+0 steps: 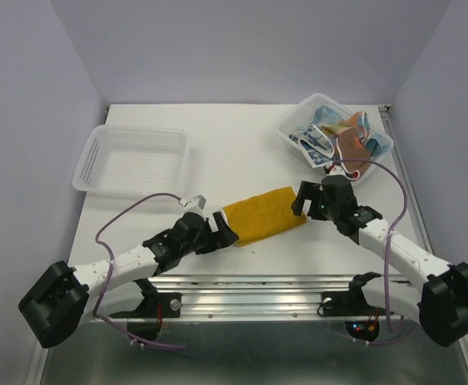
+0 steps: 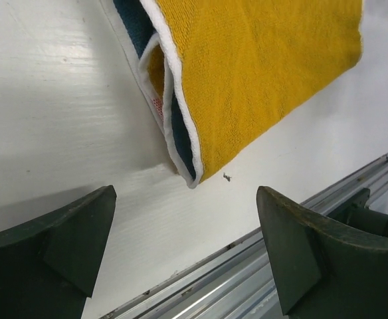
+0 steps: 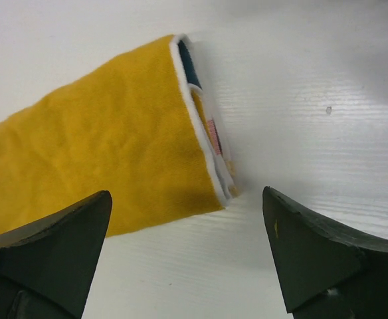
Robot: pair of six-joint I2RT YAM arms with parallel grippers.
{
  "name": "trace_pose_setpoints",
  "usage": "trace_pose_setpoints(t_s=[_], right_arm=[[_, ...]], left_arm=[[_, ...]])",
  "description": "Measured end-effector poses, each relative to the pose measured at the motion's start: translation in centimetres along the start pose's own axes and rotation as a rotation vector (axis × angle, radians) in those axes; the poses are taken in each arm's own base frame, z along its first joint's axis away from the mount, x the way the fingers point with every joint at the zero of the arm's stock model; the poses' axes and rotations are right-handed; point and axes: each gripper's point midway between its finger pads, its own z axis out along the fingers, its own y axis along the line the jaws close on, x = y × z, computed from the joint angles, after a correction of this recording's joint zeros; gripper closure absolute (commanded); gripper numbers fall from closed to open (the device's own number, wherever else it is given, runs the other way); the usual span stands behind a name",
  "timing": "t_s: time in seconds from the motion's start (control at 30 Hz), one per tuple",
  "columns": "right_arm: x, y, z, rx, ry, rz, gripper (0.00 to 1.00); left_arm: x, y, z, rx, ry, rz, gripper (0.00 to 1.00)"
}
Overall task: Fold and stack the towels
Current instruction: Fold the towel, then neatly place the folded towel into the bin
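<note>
**Top view.** Folded mustard yellow towel at the centre of the table, long axis running 8 to 2 o'clock. The left gripper is at its 8 o'clock end and the right gripper at its 2 o'clock end. Both sets of jaws are spread wide and grasp nothing.

**Wrist views.** The towel lies beyond the fingertips, clear of them, at 1 o'clock for the left gripper and 10 o'clock for the right. Its far end is cut off by the frame.

**Background.** At 1 o'clock a basket holds crumpled patterned towels; their count is unclear. A 2nd basket is at 10 o'clock.
</note>
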Motion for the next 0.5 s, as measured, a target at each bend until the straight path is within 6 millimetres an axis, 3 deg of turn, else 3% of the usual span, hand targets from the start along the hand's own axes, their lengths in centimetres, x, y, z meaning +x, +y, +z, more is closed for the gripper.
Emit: trace_pose_setpoints(t_s=[0.13, 0.37, 0.43, 0.5], right_arm=[[-1.8, 1.6, -2.0, -0.089, -0.073, 0.013, 0.0], [-2.9, 2.6, -3.6, -0.145, -0.12, 0.039, 0.0], [-3.0, 2.7, -3.9, -0.154, -0.125, 0.045, 0.0], [-3.1, 2.8, -4.0, -0.158, -0.128, 0.051, 0.0]], left_arm=[[-1.4, 0.2, 0.2, -0.065, -0.043, 0.004, 0.01], [-3.4, 0.0, 2.9, -0.194, -0.064, 0.013, 0.01], [-3.4, 0.3, 3.7, -0.23, -0.054, 0.015, 0.03], [-3.4, 0.8, 4.5, -0.267, -0.046, 0.014, 0.12]])
